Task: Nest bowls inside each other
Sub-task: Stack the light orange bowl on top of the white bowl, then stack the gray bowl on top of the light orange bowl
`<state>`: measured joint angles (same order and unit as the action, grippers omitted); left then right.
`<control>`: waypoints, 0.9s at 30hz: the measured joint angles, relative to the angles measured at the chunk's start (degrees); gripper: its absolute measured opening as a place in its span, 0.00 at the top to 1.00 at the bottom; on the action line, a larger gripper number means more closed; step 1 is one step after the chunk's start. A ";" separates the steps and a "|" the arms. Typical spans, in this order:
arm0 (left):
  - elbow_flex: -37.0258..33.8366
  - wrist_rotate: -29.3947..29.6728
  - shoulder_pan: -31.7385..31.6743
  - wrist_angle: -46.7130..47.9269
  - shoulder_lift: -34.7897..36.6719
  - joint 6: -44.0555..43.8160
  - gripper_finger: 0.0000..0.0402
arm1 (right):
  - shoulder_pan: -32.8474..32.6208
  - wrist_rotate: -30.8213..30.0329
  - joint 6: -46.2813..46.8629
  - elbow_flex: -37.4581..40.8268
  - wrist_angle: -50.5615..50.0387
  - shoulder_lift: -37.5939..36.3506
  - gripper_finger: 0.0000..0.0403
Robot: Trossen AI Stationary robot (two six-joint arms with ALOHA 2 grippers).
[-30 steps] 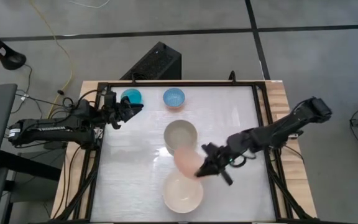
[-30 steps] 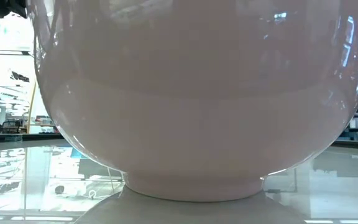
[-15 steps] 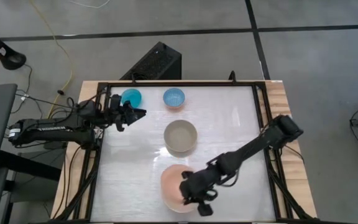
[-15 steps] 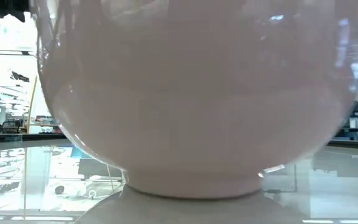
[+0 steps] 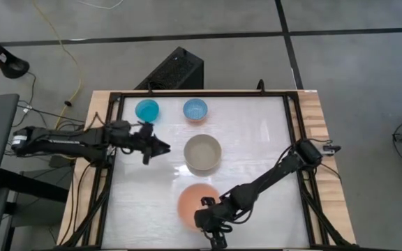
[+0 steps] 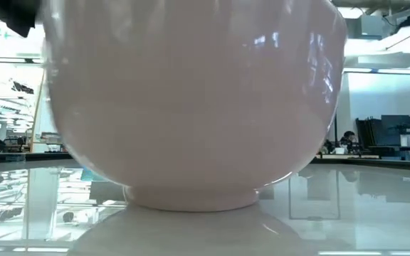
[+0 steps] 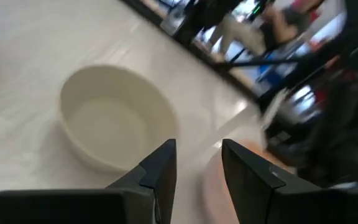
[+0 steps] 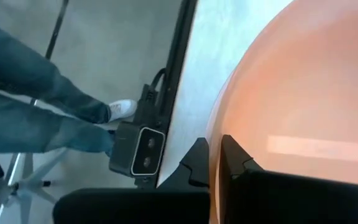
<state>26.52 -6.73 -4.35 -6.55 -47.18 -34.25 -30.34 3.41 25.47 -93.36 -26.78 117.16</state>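
The salmon-pink bowl (image 5: 195,202) sits near the table's front edge, covering the cream-white bowl from above. The cream-white bowl's wall (image 6: 191,107) fills the low view, and it stands on its foot ring (image 6: 191,200). My right gripper (image 5: 206,222) is shut on the pink bowl. The beige-grey bowl (image 5: 203,153) stands upright at mid-table. My left gripper (image 5: 160,148) hovers just left of it, open and empty, fingers pointing at it. The cyan bowl (image 5: 147,109) and the lighter blue bowl (image 5: 195,109) stand at the far edge. My right gripper pinches the pink bowl's rim (image 8: 219,134) on its near right side. One finger (image 8: 236,163) is inside the bowl and the other (image 8: 194,163) outside. The fingers slant down from the table's right. The bowl sits mouth up over the cream-white bowl; whether it rests on that bowl's bottom does not show.
A black frame (image 5: 295,139) runs round the table top. A small camera (image 8: 137,155) sits on the near edge close to the pink bowl. Beyond that edge stand a person's legs (image 8: 36,81). Bare table lies right of the bowls.
My right gripper has carried the pink bowl from beside the beige-grey bowl toward the near edge and down onto the cream-white bowl. That bowl has slid a little to the left and farther from the low camera. My left gripper has left the cyan bowl, sinking toward the beige-grey bowl.
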 joint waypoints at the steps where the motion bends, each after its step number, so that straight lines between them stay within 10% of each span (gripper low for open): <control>1: 0.42 1.38 0.91 -0.27 -1.87 1.41 0.71 | 0.26 -0.18 0.44 0.00 -0.23 0.00 0.99; 16: 32.44 3.02 4.40 30.46 -34.38 32.21 0.71 | 0.54 -4.92 7.54 0.52 1.46 -3.34 0.50; 27: 36.02 2.13 3.49 39.68 -41.69 44.06 0.71 | -3.44 -20.55 10.49 0.42 1.88 -16.20 0.51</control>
<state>62.54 -4.59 -0.86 33.13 -88.87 9.82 -33.78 -17.14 35.96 -92.95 -24.91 100.96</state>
